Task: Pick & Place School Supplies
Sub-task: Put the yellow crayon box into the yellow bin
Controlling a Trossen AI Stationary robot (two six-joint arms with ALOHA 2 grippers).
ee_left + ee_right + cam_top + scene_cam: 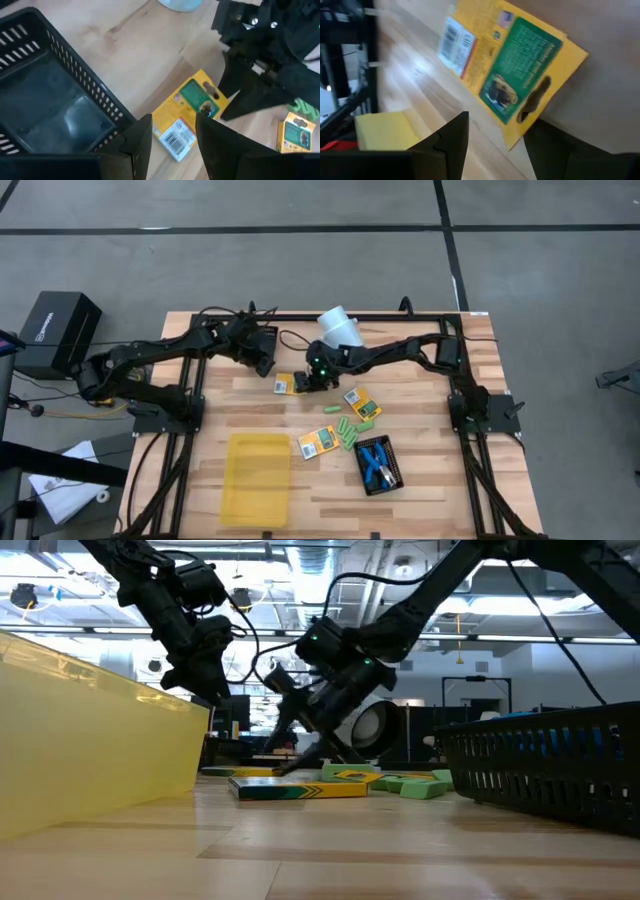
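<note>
1. The right gripper is low over the table's middle, its fingers spread apart around the edge of a flat orange-yellow box; from the right wrist view the box lies flat on the wood, and it seems not yet clamped, though the contact is hard to judge.
2. The left gripper hovers just beside it toward the far left, fingers apart and empty, above a black mesh tray seen in its wrist view.
3. In the left wrist view the same box lies between the left fingers and the right gripper.
4. A second orange-yellow box lies right of the right gripper, and a third sits nearer the front, next to the yellow tray.
5. Little light-green oblong pieces are scattered between the second and third boxes.
6. Blue-handled plier-like tools lie inside a small black mesh tray at the front right.
7. A white cylinder cup lies tipped on its side at the far edge.
</note>
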